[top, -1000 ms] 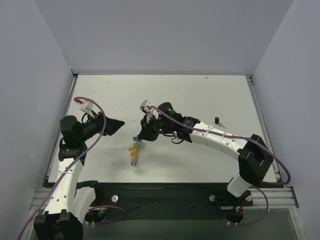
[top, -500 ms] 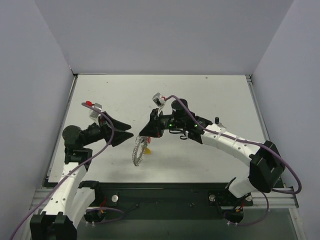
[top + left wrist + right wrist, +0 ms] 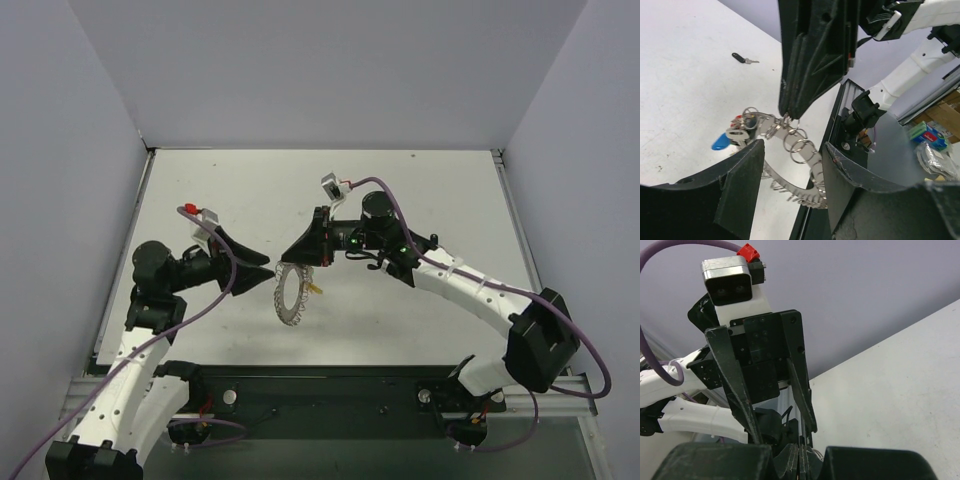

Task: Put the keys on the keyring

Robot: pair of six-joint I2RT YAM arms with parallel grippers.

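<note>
The keyring (image 3: 280,298), a flat silvery toothed ring, hangs on edge above the table with my right gripper (image 3: 291,258) shut on its upper rim. A yellow key (image 3: 314,288) dangles from it on the right. In the left wrist view the keyring (image 3: 790,187) carries small split rings and a blue-headed key (image 3: 721,142), and the right gripper (image 3: 788,111) pinches its top. My left gripper (image 3: 792,147) is open, both fingertips just left of the ring. The right wrist view shows the right gripper (image 3: 800,462) shut, with the ring hidden.
A small black key (image 3: 742,59) lies alone on the white table further back. The black base rail (image 3: 840,125) runs along the table's near edge, on the near side of the ring. Grey walls enclose the table on three sides.
The right gripper has lifted the keyring off the table and turned it on edge. The left gripper has come in from the left close to it, and its jaws have narrowed.
</note>
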